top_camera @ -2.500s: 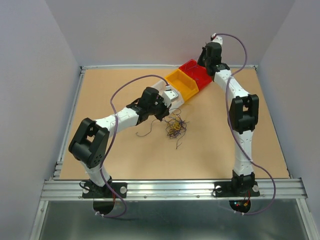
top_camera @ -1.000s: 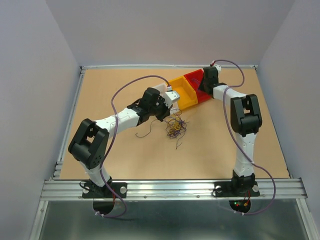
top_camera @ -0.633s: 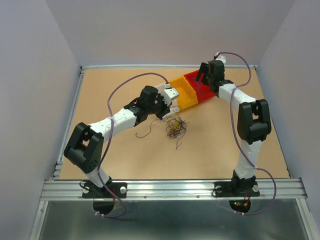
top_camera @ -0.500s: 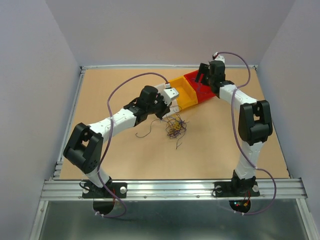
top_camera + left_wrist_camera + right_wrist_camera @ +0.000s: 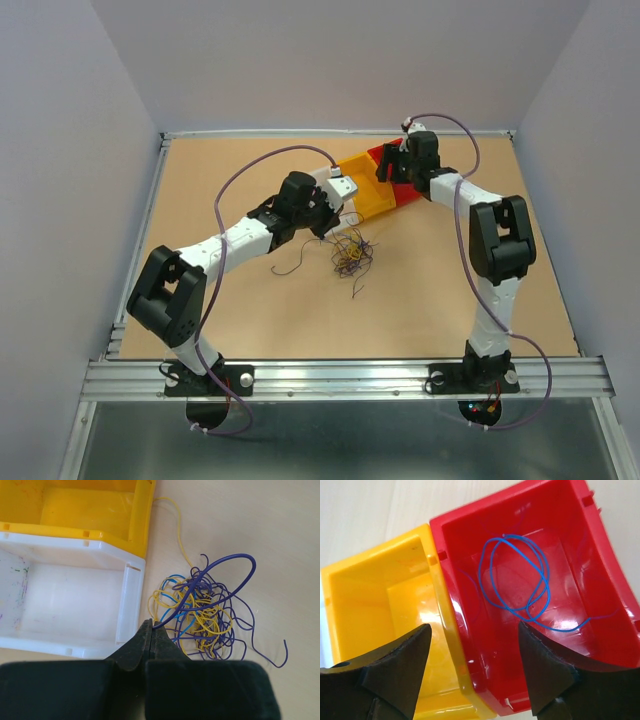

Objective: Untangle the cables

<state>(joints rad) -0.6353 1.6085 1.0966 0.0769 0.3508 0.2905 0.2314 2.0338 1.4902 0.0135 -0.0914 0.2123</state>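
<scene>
A tangled clump of thin yellow, purple and blue cables (image 5: pixel 350 253) (image 5: pixel 202 612) lies on the wooden table just in front of the bins. My left gripper (image 5: pixel 151 626) (image 5: pixel 340 210) is shut on the end of a thick purple strand (image 5: pixel 220 577) that arches up out of the clump. One loose blue cable (image 5: pixel 520 580) lies curled in the red bin (image 5: pixel 600 555) (image 5: pixel 385 158). My right gripper (image 5: pixel 475 635) (image 5: pixel 393 165) hovers open above the wall between the red and yellow bins, holding nothing.
Three bins stand in a row at the back: red, yellow (image 5: pixel 362 183) (image 5: pixel 100 510) (image 5: pixel 375 605) and white (image 5: pixel 65 605) (image 5: pixel 340 190). A single dark strand (image 5: pixel 290 265) lies on the table left of the clump. Lilac arm cables (image 5: pixel 240 185) loop above.
My right gripper opened over the red bin and shifted slightly left; the blue cable now lies in that bin. The left gripper stays shut on its purple strand by the clump.
</scene>
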